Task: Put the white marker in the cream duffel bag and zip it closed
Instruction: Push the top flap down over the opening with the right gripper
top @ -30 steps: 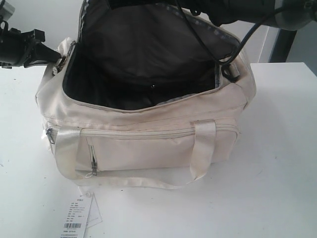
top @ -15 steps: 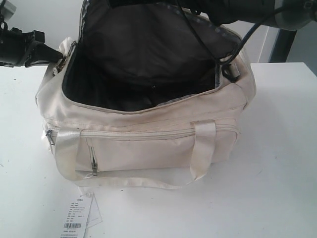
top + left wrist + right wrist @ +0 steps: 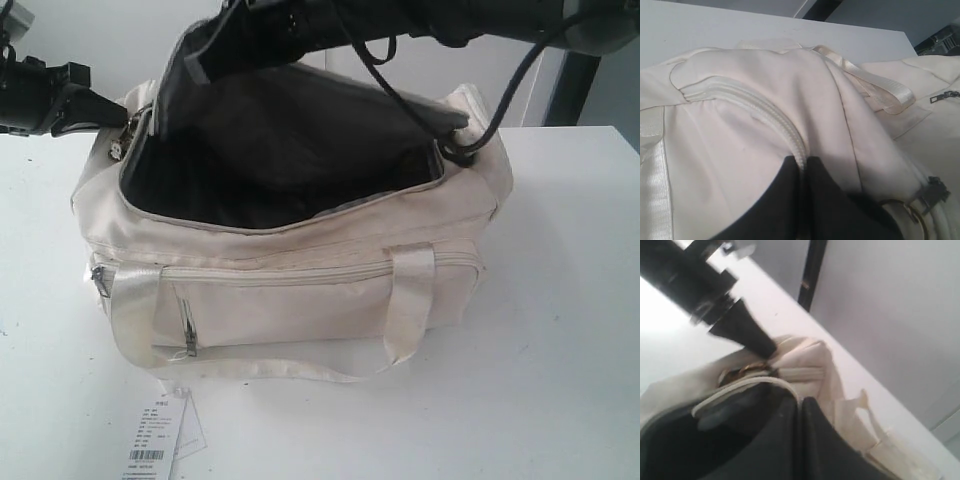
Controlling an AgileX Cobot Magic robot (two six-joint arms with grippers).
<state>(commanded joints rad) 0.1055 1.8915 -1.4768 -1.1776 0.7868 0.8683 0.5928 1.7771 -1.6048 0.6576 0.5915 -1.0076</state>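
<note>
Exterior view | cream duffel bag on bench, mouth open | white marker not visible | left jaws pinch bag end, right jaws pinch flap | risk: bunched fabric jams zipper.

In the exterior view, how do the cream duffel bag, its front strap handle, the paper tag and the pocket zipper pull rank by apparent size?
1. cream duffel bag
2. front strap handle
3. paper tag, cut off at the frame edge and probably nearer the camera, yet clearly smaller than the handle
4. pocket zipper pull
</note>
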